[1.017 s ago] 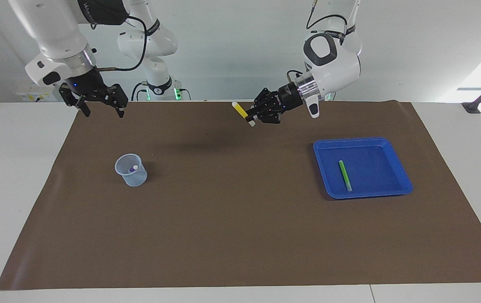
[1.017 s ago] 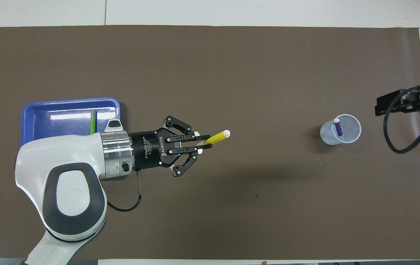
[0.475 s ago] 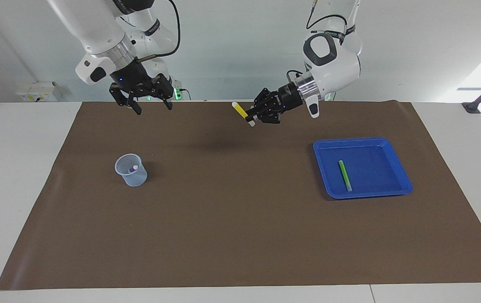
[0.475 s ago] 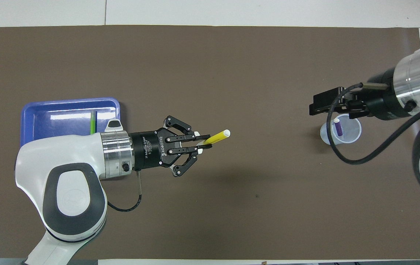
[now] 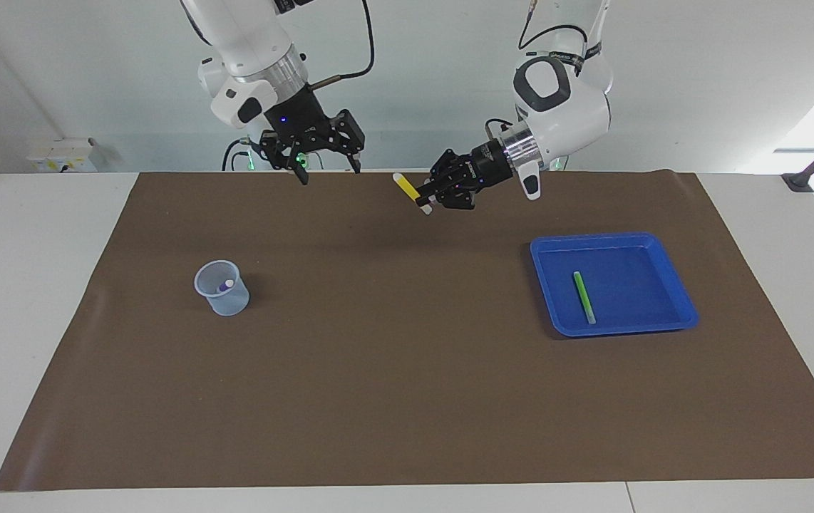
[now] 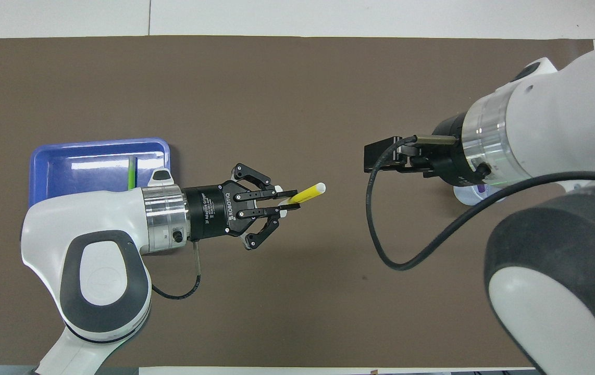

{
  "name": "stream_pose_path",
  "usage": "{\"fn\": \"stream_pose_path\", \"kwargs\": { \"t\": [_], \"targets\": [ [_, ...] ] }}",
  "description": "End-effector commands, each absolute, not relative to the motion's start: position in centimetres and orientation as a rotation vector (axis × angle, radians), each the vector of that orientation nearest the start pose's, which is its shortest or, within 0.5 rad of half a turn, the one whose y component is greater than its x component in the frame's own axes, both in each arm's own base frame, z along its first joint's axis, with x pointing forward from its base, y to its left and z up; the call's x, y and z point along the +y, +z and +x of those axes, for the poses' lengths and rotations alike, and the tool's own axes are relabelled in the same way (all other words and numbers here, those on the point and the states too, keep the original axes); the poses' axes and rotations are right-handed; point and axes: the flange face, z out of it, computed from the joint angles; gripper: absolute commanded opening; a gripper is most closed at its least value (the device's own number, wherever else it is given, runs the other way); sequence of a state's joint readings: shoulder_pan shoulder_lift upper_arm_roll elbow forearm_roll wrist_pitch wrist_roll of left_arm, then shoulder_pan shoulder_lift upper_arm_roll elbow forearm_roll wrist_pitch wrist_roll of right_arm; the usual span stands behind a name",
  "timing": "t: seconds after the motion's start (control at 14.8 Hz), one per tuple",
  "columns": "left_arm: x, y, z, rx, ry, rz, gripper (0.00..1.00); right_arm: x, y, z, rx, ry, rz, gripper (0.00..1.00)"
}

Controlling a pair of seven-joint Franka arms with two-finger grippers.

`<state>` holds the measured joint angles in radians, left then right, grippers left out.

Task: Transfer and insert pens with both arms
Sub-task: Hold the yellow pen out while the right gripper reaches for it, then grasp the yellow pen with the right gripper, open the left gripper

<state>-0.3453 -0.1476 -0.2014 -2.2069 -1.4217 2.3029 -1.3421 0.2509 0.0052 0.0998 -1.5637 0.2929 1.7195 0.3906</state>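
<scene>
My left gripper [image 5: 428, 199] [image 6: 289, 202] is shut on the yellow pen [image 5: 405, 186] [image 6: 308, 193], held slantwise in the air over the middle of the mat. The pen's pale tip points toward my right gripper [image 5: 329, 169] [image 6: 376, 156]. That gripper hangs open and empty over the mat, a short gap from the pen. The purple pen [image 5: 226, 285] stands in a clear cup [image 5: 222, 288] toward the right arm's end; in the overhead view the right arm hides most of the cup [image 6: 465, 196]. The green pen [image 5: 584, 297] [image 6: 131, 175] lies in the blue tray [image 5: 639, 281] [image 6: 89, 162].
A brown mat [image 5: 407, 399] [image 6: 287, 94] covers the table top, with white table showing around its edges. The blue tray sits toward the left arm's end, partly under the left arm in the overhead view.
The right arm has swung from over the cup's end of the table toward the middle, closing on the yellow pen, its gripper still open. The left arm and pen have held still.
</scene>
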Motion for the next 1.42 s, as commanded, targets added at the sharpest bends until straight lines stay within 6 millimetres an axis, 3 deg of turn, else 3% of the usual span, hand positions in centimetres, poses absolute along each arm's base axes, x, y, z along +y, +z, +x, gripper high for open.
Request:
{"fn": "stream_pose_path", "kwargs": {
  "t": [0.0, 0.2, 0.41, 0.81, 0.95, 1.15, 1.22, 1.36],
  "targets": [
    [-29.3, 48.5, 43.4, 1.641, -0.934, 1.374, 0.00, 25.0, 63.7, 52.2, 0.113, -0.062, -2.775, 1.00],
    [-29.2, 48.5, 43.4, 1.644, -0.934, 1.365, 0.00, 28.2, 62.6, 52.1, 0.103, -0.075, -2.759, 1.00],
    [-29.2, 48.5, 43.4, 1.645, -0.928, 1.363, 0.00, 29.9, 61.9, 52.2, 0.095, -0.078, -2.733, 1.00],
    [-29.1, 48.6, 43.5, 1.647, -0.933, 1.345, 0.00, 30.9, 61.3, 51.3, 0.072, -0.064, -2.736, 0.82],
    [-29.0, 48.7, 43.6, 1.652, -0.926, 1.333, 0.00, 31.1, 61.1, 51.1, 0.067, -0.054, -2.740, 0.71],
    [-28.9, 48.6, 43.7, 1.662, -0.916, 1.312, 0.00, 31.3, 61.0, 50.9, 0.061, -0.041, -2.745, 0.66],
    [-28.9, 48.6, 43.7, 1.662, -0.916, 1.312, 0.00, 31.2, 61.0, 50.9, 0.061, -0.042, -2.745, 0.60],
    [-28.9, 48.6, 43.7, 1.662, -0.917, 1.310, 0.00, 31.1, 61.1, 51.1, 0.065, -0.054, -2.740, 0.23]
  ]
}}
